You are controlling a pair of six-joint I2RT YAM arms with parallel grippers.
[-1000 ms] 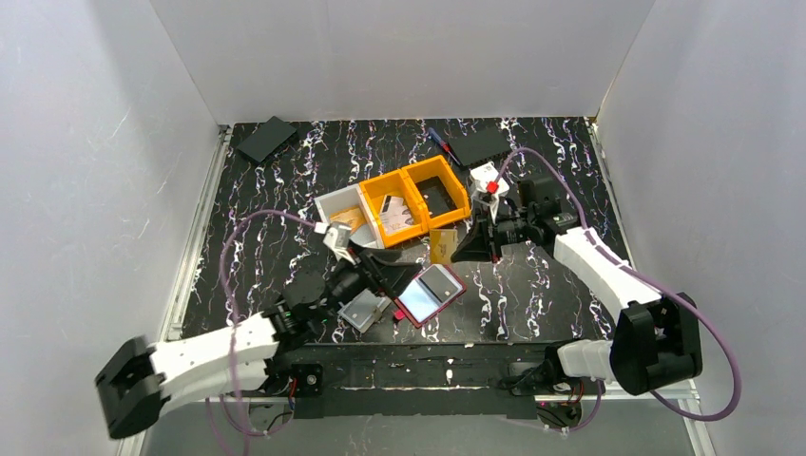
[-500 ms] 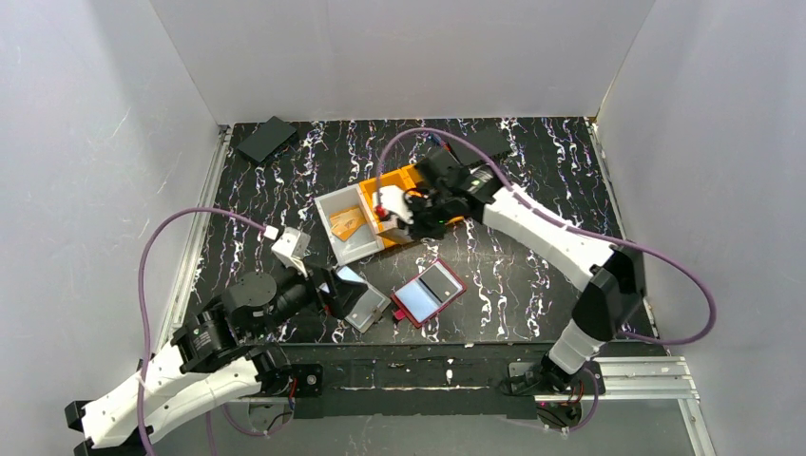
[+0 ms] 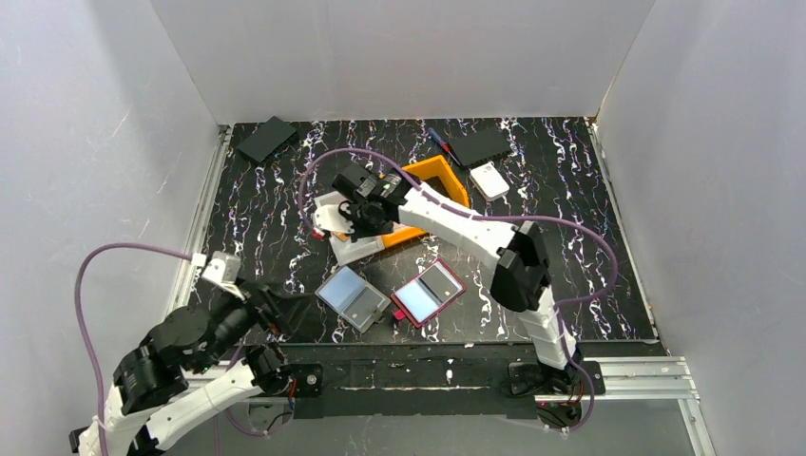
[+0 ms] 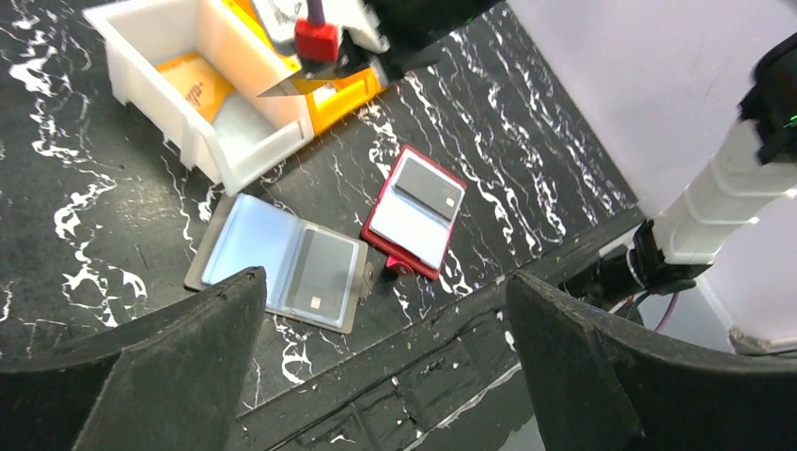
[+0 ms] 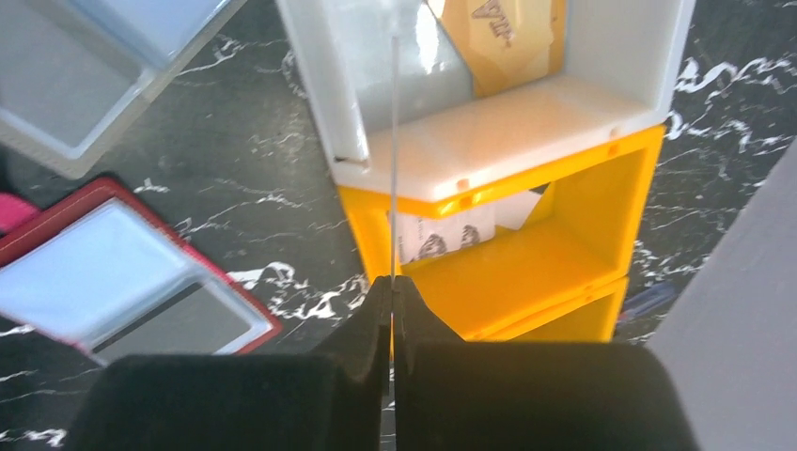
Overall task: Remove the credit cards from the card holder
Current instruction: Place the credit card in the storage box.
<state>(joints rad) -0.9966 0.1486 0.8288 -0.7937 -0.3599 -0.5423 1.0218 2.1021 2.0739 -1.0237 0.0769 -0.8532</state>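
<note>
The red card holder [image 3: 429, 292] lies open on the table, silvery inside, with a dark grey card [image 4: 428, 188] in one half; it also shows in the right wrist view [image 5: 122, 282]. My right gripper [image 5: 392, 282] is shut on a thin credit card [image 5: 393, 141], seen edge-on, over the white bin [image 5: 498, 122]. A tan-orange card [image 5: 503, 33] lies in that bin. In the top view the right gripper [image 3: 356, 214] hangs over the white bin [image 3: 354, 249]. My left gripper [image 4: 383, 277] is open and empty, high at the near left [image 3: 276, 313].
A grey card holder [image 3: 353, 297] lies open left of the red one. An orange bin [image 3: 439, 177] touches the white bin and holds a printed card [image 5: 442, 235]. Black boxes [image 3: 266, 138] [image 3: 480, 145], a pen [image 3: 439, 142] and a white device [image 3: 489, 180] lie at the back.
My right arm swung from the right side leftward over the bins to the white bin, carrying the card. My left arm pulled back from the holders to the near left.
</note>
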